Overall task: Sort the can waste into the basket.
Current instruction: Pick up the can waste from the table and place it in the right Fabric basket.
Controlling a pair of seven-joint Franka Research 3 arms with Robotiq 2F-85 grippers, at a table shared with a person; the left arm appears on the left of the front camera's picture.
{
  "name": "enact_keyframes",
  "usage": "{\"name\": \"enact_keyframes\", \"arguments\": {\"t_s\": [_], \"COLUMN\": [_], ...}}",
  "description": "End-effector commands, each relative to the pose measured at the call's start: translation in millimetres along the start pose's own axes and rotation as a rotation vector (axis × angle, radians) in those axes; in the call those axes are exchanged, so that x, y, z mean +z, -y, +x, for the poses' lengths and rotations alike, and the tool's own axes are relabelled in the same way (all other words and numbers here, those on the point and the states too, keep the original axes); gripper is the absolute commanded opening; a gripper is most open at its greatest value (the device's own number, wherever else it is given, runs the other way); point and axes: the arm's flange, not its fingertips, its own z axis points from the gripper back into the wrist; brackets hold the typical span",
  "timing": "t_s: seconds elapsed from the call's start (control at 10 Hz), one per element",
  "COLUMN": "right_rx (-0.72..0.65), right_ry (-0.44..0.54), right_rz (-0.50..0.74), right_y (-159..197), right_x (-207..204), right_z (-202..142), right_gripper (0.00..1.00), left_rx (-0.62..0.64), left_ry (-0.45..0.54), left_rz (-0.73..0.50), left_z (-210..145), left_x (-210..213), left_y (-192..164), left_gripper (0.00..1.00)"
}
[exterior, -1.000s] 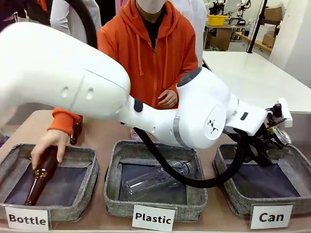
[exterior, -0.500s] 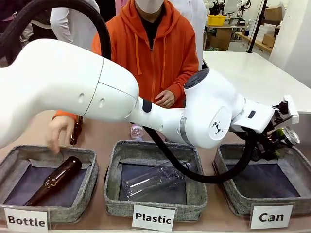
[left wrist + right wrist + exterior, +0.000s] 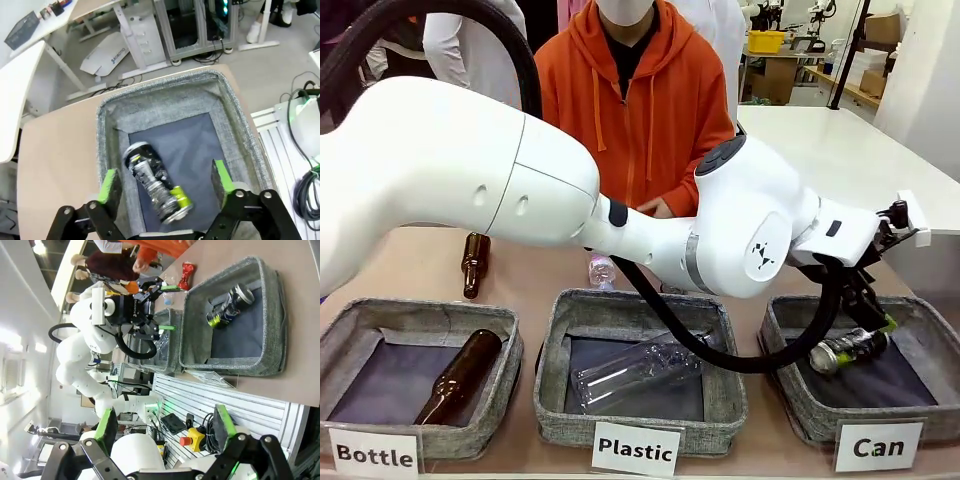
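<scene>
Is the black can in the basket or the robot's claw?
Inside: the black can lies sideways on the basket's lining, free of the open left gripper.

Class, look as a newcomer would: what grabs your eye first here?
A huge white arm sweeps across the front view, the left gripper at its end hanging jaws open over the Can basket. A crushed black can lies inside it. Behind stands a person in an orange hoodie.
</scene>
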Motion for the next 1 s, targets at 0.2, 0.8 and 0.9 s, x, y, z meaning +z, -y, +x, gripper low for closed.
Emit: {"name": "enact_keyframes", "arguments": {"t_s": [0.2, 0.8, 0.9], "right_rx": [0.000, 0.070, 0.091], "right_ry": [-0.026, -0.194, -0.225], "right_rz": [0.044, 0.058, 0.081], "right_y": [-1.5, -49.2, -59.5], "right_x": [-10.4, -167.4, -202.9], "right_z": [10.2, 71.1, 75.3], "right_gripper": [1.00, 1.00, 1.00], "left_rx": [0.079, 0.700, 0.827], "left_ry": [-0.108, 0.107, 0.140], "left_rz": [-0.122, -0.066, -0.046], "left_z": [-23.0, -92.4, -120.4], "left_x": [76.3, 283.3, 324.8], "left_y": [17.7, 49.9, 49.9], "left_gripper": [1.00, 1.00, 1.00]}}
